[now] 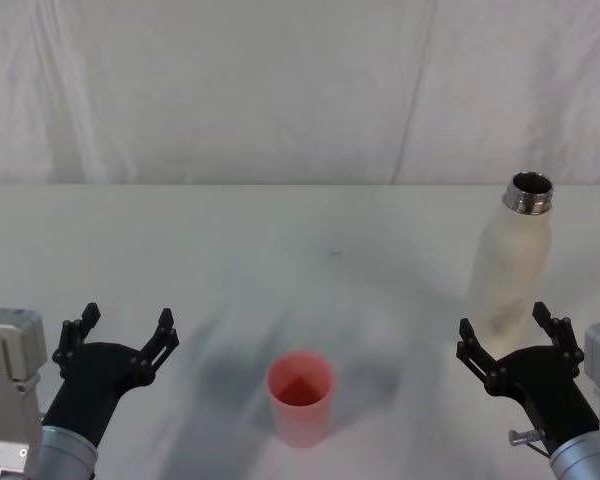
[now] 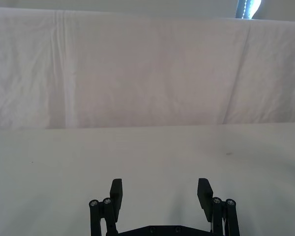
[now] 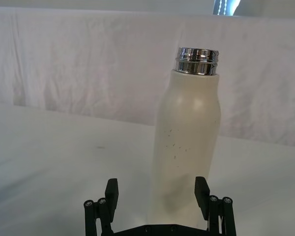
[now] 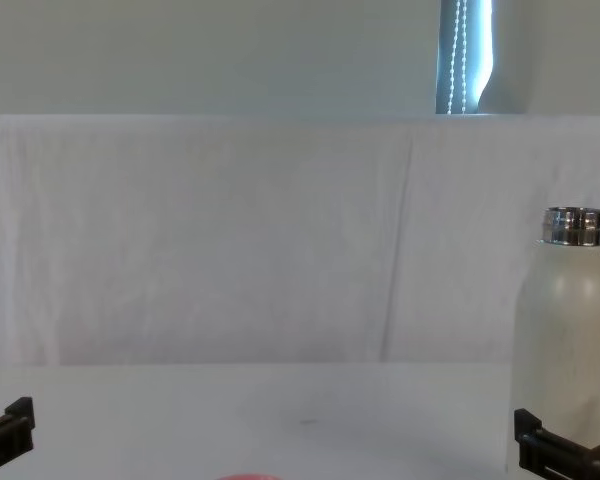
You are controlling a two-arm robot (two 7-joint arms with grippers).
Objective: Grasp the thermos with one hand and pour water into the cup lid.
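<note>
The cream-white thermos [image 1: 510, 265] stands upright at the right of the table, its steel mouth uncapped; it also rises at the right in the chest view [image 4: 568, 335]. My right gripper [image 1: 508, 340] is open just in front of the bottle's base, fingers apart and not touching it. From the right wrist camera the thermos [image 3: 187, 147] stands close ahead of the open right gripper [image 3: 156, 191]. The pinkish-red cup lid [image 1: 300, 397] sits upright at the near centre of the table; its top edge [image 4: 248, 477] peeks into the chest view. My left gripper [image 1: 121, 332] is open at the near left, holding nothing.
The table [image 1: 280, 240] has a smooth white top, and a white cloth backdrop [image 1: 280, 90] hangs behind it. Bare tabletop lies between the cup lid and the thermos and ahead of the left gripper [image 2: 160, 192].
</note>
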